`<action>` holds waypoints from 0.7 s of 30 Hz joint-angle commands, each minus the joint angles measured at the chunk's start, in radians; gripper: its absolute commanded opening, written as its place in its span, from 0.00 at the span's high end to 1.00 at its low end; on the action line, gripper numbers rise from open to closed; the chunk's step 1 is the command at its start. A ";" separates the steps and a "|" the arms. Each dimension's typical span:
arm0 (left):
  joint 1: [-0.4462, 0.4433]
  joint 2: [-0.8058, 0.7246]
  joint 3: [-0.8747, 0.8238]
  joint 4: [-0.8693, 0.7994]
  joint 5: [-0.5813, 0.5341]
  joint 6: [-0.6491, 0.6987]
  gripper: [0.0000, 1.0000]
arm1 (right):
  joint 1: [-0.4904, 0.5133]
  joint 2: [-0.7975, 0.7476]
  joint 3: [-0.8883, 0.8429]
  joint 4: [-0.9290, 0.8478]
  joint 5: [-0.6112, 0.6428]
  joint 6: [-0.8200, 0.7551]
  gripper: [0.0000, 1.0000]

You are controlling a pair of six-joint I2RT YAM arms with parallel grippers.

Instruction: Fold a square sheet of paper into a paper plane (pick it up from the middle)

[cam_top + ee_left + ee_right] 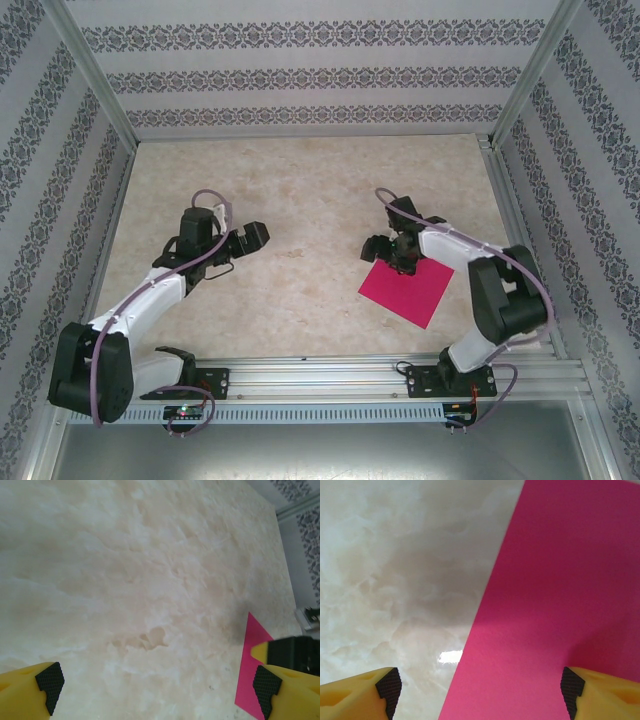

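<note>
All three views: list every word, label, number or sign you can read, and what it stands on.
No readable text anywhere.
The square sheet of paper: plain, unmarked.
The walls: ornamental pattern, no letters.
The board at the left arm's base: small lights, any print too small to read.

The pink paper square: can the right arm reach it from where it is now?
Probably yes: the right gripper hangs open over an edge of the paper square, with nothing lying between them.
</note>
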 commanded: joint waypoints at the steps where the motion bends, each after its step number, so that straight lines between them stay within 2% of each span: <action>1: -0.027 0.010 0.029 -0.055 -0.022 0.044 0.00 | 0.053 0.077 0.052 -0.022 -0.015 -0.048 0.18; 7: -0.048 0.017 0.016 -0.042 -0.018 0.047 0.00 | 0.167 0.189 0.125 0.004 -0.034 -0.042 0.19; 15: -0.086 0.043 0.016 -0.031 -0.019 0.046 0.00 | 0.313 0.355 0.338 -0.003 -0.025 0.004 0.21; 21: -0.098 0.041 0.021 -0.033 -0.027 0.052 0.00 | 0.346 0.437 0.479 -0.004 -0.159 -0.125 0.23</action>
